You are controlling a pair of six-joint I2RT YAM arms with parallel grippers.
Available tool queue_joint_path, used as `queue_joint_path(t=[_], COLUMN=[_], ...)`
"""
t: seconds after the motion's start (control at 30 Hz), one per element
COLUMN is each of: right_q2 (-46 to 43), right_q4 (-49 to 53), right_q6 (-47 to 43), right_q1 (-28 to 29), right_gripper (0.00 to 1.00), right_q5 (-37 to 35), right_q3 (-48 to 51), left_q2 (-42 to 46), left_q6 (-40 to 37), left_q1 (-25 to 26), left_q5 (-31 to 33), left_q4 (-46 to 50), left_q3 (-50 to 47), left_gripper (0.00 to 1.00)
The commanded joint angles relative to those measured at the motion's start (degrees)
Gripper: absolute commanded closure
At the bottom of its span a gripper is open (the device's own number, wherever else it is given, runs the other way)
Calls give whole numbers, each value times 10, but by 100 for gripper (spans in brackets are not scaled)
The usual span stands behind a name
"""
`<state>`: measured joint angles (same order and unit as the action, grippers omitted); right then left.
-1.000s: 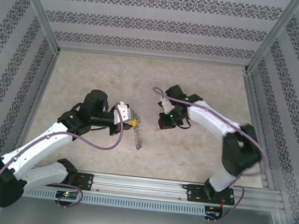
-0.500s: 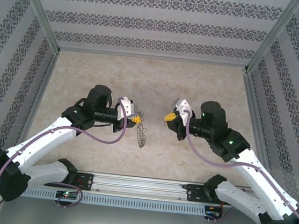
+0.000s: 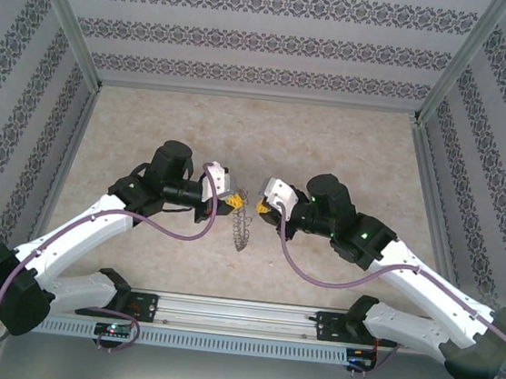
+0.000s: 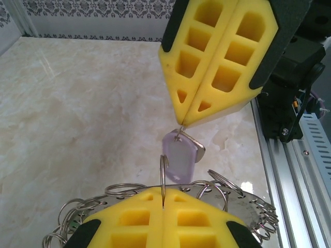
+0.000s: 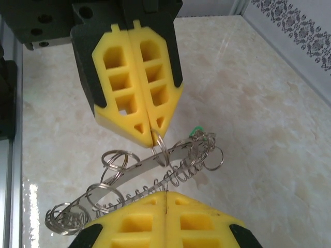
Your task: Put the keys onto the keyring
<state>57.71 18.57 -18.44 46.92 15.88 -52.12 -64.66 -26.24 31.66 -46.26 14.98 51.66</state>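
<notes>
At the left, our left fingers (image 3: 227,201) are closed on one thin loop of the keyring (image 3: 241,230). The keyring hangs from them over the middle of the marbled desk (image 3: 358,147), and we cannot tell whether its lower end touches the surface. From the left wrist, that loop stands upright in the seam between the yellow foam tips. Just to the right, almost tip to tip, our right fingers (image 3: 262,207) are pinched shut on the small ring of the lilac key (image 4: 179,161), which dangles just beside the gripped loop. A green key head (image 5: 196,132) sits at one end of the keyring.
</notes>
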Motion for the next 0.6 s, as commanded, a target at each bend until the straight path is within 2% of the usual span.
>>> queue_joint_path(t=[0.0, 0.57], right_q2=[6, 41], right_q4=[-36, -42], right_q6=[-6, 10], right_q1=[9, 26], right_gripper=[100, 100], right_q5=[13, 31], right_q3=[-25, -48], left_q2=[6, 12], left_q6=[8, 9], left_q1=[9, 10], left_q5=[-11, 11], left_q4=[-29, -25], left_q3=[12, 12], left_gripper=[100, 100])
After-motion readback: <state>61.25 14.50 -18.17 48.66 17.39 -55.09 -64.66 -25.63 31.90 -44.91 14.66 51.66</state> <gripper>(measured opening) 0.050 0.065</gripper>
